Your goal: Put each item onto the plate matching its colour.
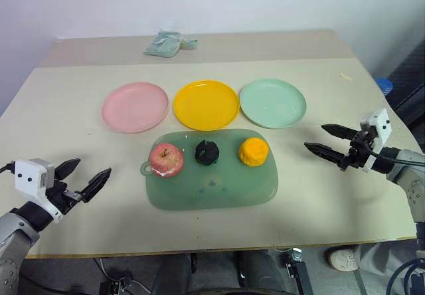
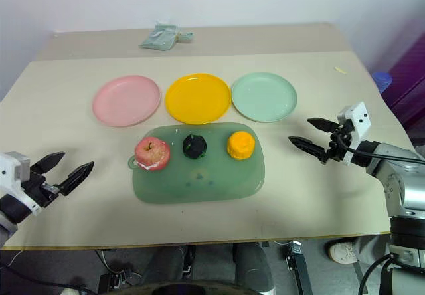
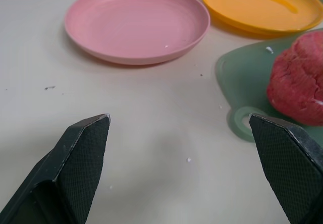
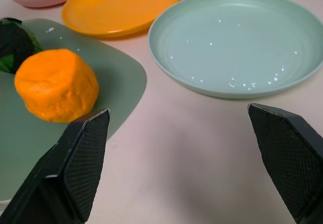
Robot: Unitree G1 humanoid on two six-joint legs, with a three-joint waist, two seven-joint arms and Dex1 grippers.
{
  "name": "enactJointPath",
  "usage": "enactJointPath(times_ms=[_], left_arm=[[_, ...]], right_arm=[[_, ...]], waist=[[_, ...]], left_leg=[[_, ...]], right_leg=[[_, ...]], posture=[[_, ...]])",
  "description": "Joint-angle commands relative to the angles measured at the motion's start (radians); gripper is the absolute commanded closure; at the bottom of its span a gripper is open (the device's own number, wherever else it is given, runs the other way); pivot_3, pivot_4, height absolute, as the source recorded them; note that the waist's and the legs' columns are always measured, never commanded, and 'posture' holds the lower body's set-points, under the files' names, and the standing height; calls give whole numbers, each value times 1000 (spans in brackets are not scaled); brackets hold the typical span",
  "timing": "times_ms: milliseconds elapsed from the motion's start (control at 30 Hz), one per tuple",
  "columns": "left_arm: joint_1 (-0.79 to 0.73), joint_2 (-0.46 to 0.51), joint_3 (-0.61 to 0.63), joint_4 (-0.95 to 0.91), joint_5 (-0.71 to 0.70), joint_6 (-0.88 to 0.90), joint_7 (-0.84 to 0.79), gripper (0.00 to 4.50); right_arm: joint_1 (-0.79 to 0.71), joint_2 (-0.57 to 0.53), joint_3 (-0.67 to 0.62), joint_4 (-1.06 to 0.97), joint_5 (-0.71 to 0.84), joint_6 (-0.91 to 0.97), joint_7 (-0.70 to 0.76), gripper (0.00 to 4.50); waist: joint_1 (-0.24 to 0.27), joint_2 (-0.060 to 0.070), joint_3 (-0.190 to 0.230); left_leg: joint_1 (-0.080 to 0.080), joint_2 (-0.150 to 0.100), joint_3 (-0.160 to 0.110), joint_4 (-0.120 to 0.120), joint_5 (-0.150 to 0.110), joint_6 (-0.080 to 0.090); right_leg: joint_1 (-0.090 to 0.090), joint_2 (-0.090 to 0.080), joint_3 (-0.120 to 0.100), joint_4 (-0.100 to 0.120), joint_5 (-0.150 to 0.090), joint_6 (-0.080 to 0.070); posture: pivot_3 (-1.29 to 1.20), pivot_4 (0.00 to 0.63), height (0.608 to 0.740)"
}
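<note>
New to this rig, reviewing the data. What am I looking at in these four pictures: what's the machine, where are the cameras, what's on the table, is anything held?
A two-armed humanoid robot stands at a table. Two pictures come from its head cameras, looking down. The other two come from wrist cameras, each looking along that arm's black fingers.

The left gripper and right gripper are both open and hold nothing.

Across the table lie a pink plate, yellow plate and mint plate. Nearer, a green mat carries a red apple, dark green ball and orange fruit. A pale packet lies at the far edge.
</note>
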Motion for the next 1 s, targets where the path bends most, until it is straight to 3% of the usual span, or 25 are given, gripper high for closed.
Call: enactJointPath(times_ms=[33, 367, 600, 767, 900, 1000], left_arm=[[0, -5, 23, -41, 6, -9, 23, 0], [-50, -41, 18, -85, -19, 9, 119, 0], [-170, -79, 0, -49, -72, 34, 184, 0], [-244, -31, -51, -10, -72, 58, 131, 0], [-278, 61, -122, -53, -176, 137, -33, 0], [-326, 123, -218, -37, -146, 150, -114, 0]], right_arm=[[-39, 10, 5, 8, -16, -39, -6, 54], [-135, 97, 44, 56, -69, -101, -91, 54], [-77, 121, 26, -79, 2, -18, -111, 54], [-26, 102, 13, -209, 44, 29, -110, 54], [40, 71, 12, -389, 153, 127, -69, 54], [83, 63, 30, -473, 178, 163, -75, 54]], waist=[[0, 0, 0], [1, 0, 0], [2, 0, 0], [1, 0, 0], [0, 0, 0], [1, 0, 0]], left_leg=[[0, 0, 0, 0, 0, 0], [0, 0, 0, 0, 0, 0], [0, 0, 0, 1, 0, 0], [-1, 0, 0, 1, 0, 0], [-2, 0, -1, 1, 0, 0], [-1, 0, -1, 1, 0, 0]], right_leg=[[0, 0, 0, 0, 0, 0], [0, 0, 0, 0, 0, 0], [0, 0, 0, 0, 0, 0], [0, 0, 0, 0, 0, 1], [-1, 1, -1, 0, 0, 0], [0, 1, 0, 0, 0, 0]], posture=[[0, 150, 740], [0, 150, 740], [0, 150, 740], [0, 150, 740], [0, 150, 740], [0, 150, 740]])
